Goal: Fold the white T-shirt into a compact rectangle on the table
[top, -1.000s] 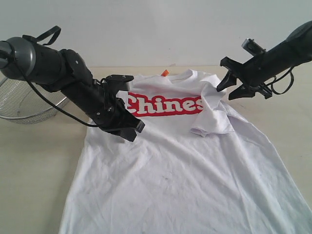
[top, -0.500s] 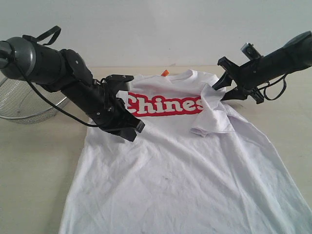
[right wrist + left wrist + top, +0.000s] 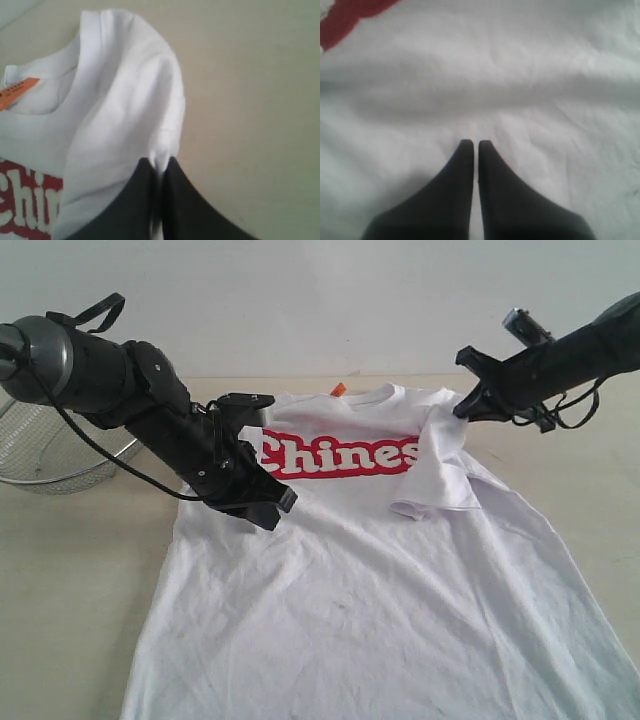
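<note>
Lying front up on the table (image 3: 80, 570), the white T-shirt (image 3: 370, 600) has its collar toward the far edge and its hem toward the near edge, where it runs out of the exterior view. White lettering (image 3: 335, 454) on a red band crosses the chest and reads "Chines"; the end of the word is covered by the sleeve (image 3: 440, 480) on the right, which is folded inward over the chest. A small orange neck tag (image 3: 15, 91) sits inside the collar; it carries dark print too small to read.

The right gripper (image 3: 160, 162) is clenched on a pinch of white fabric at the shirt's shoulder on the right side, close to the table's far edge; the cloth rises in a ridge from the collar to the closed jaws.

The left gripper (image 3: 475, 144) is clamped tight with nothing between its fingers. It hangs over plain white cloth on the left of the chest, just below the first letter, and whether the tips touch the fabric cannot be told.

A silver wire-mesh basket (image 3: 50, 455) stands at the table's left edge, apart from the shirt.
</note>
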`<control>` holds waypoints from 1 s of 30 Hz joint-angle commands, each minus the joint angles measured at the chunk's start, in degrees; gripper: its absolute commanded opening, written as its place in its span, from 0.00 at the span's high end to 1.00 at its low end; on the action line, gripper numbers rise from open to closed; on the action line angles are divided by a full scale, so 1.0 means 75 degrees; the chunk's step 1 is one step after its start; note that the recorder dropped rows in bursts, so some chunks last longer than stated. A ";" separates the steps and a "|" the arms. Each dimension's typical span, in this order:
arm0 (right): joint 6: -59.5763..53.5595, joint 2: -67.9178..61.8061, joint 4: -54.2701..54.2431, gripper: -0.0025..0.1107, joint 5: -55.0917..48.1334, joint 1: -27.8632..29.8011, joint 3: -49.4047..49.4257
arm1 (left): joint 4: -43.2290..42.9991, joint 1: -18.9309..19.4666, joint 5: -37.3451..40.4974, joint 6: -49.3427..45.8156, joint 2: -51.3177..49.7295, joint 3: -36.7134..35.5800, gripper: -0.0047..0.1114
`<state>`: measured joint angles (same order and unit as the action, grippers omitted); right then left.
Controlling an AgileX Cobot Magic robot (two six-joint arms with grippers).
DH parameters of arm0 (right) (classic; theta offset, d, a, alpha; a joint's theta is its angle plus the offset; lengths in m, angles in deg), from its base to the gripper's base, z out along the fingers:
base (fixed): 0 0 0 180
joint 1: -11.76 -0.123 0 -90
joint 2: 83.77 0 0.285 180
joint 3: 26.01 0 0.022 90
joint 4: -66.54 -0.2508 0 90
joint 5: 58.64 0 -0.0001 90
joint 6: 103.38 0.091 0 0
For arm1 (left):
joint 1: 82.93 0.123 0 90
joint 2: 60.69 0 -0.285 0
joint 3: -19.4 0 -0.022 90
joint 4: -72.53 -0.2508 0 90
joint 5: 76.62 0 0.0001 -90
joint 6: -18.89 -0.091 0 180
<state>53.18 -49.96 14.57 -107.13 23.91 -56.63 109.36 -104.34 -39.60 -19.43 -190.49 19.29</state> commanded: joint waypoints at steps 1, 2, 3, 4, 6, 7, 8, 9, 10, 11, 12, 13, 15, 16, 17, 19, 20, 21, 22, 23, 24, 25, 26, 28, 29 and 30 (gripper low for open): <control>-0.0048 0.0405 0.0315 0.98 0.0259 0.0356 -0.0035 | 0.0022 0.0017 0.0043 -0.0032 -0.0006 0.0051 0.92; -0.0048 0.0434 0.0373 0.98 0.0327 0.0391 -0.0035 | 0.0022 0.0017 0.0043 -0.0032 -0.0006 0.0051 0.92; -0.0048 0.0449 0.0388 0.98 0.0364 0.0435 -0.0035 | 0.0022 0.0017 0.0043 -0.0032 -0.0006 0.0051 0.92; -0.0048 0.0459 0.0388 0.98 0.0413 0.0433 -0.0035 | 0.0022 0.0017 0.0043 -0.0032 -0.0006 0.0051 0.92; -0.0048 0.0479 0.0531 0.98 0.0648 0.0433 -0.0035 | 0.0022 0.0017 0.0043 -0.0032 -0.0006 0.0051 0.92; -0.0048 0.0479 0.0609 0.98 0.0811 0.0433 -0.0035 | 0.0022 0.0017 0.0057 -0.0032 -0.0006 0.0051 0.92; -0.0048 0.0479 0.0607 0.98 0.0918 0.0433 -0.0035 | 0.0022 0.0017 0.0075 -0.0032 -0.0006 0.0051 0.92; -0.0048 0.0479 0.0607 0.98 0.0954 0.0433 -0.0035 | 0.0022 0.0017 0.0087 -0.0032 -0.0006 0.0051 0.92; -0.0048 0.0485 0.0607 0.98 0.0898 0.0433 -0.0055 | 0.0022 0.0017 0.0087 -0.0032 -0.0006 0.0051 0.92; -0.0048 0.0485 0.0607 0.98 0.0729 0.0433 -0.0120 | 0.0022 0.0017 0.0087 -0.0032 -0.0006 0.0051 0.92; -0.0088 0.0485 0.0626 0.98 0.0481 0.0433 -0.0189 | 0.0022 0.0017 0.0071 -0.0032 -0.0006 0.0051 0.92; -0.0154 0.0485 0.0626 0.98 0.0200 0.0414 -0.0248 | 0.0022 0.0017 0.0046 -0.0032 -0.0006 0.0051 0.92; -0.0357 0.0485 0.0664 0.98 -0.0257 0.0265 -0.0465 | 0.0022 0.0017 0.0027 -0.0032 -0.0006 0.0051 0.92; -0.0417 0.0485 0.0664 0.98 -0.0388 0.0182 -0.0545 | 0.0022 0.0017 0.0027 -0.0032 -0.0006 0.0051 0.92; -0.0474 0.0485 0.0680 0.98 -0.0501 0.0072 -0.0644 | 0.0022 0.0017 0.0027 -0.0032 -0.0006 0.0051 0.92; -0.0618 0.0485 0.0733 0.98 -0.0709 -0.0172 -0.0837 | 0.0022 0.0017 0.0027 -0.0032 -0.0006 0.0051 0.92; -0.0702 0.0485 0.0811 0.98 -0.0803 -0.0334 -0.0945 | 0.0022 0.0017 0.0044 -0.0032 -0.0006 0.0051 0.92; -0.0786 0.0485 0.0948 0.98 -0.0917 -0.0518 -0.1048 | 0.0022 0.0017 0.0044 -0.0032 -0.0006 0.0051 0.92; -0.0804 0.0485 0.1150 0.98 -0.1006 -0.0683 -0.1128 | 0.0022 0.0017 0.0044 -0.0032 -0.0006 0.0051 0.92; -0.0804 0.0485 0.1418 0.98 -0.1011 -0.0898 -0.1198 | 0.0022 0.0017 0.0044 -0.0032 -0.0006 0.0051 0.92; -0.0770 0.0485 0.1698 0.98 -0.1011 -0.1112 -0.1236 | 0.0022 0.0017 0.0044 -0.0032 -0.0006 0.0051 0.92; -0.0714 0.0485 0.1903 0.98 -0.0952 -0.1284 -0.1259 | 0.0022 0.0017 0.0044 -0.0032 -0.0006 0.0051 0.92; -0.0670 0.0485 0.2123 0.98 -0.0918 -0.1521 -0.1259 | 0.0022 0.0017 0.0044 -0.0032 -0.0006 0.0051 0.92; -0.0574 0.0453 0.2406 0.98 -0.0821 -0.1831 -0.1259 | 0.0022 0.0017 0.0044 -0.0032 -0.0006 0.0051 0.92; -0.0540 0.0415 0.2439 0.98 -0.0822 -0.1989 -0.1259 | 0.0022 0.0017 0.0044 -0.0032 -0.0006 0.0051 0.92; -0.0540 0.0373 0.2488 0.98 -0.0822 -0.2133 -0.1259 | 0.0022 0.0017 0.0044 -0.0032 -0.0006 0.0051 0.92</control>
<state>48.76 -47.29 30.91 -113.26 10.33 -65.73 109.36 -104.34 -39.60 -19.43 -190.49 19.29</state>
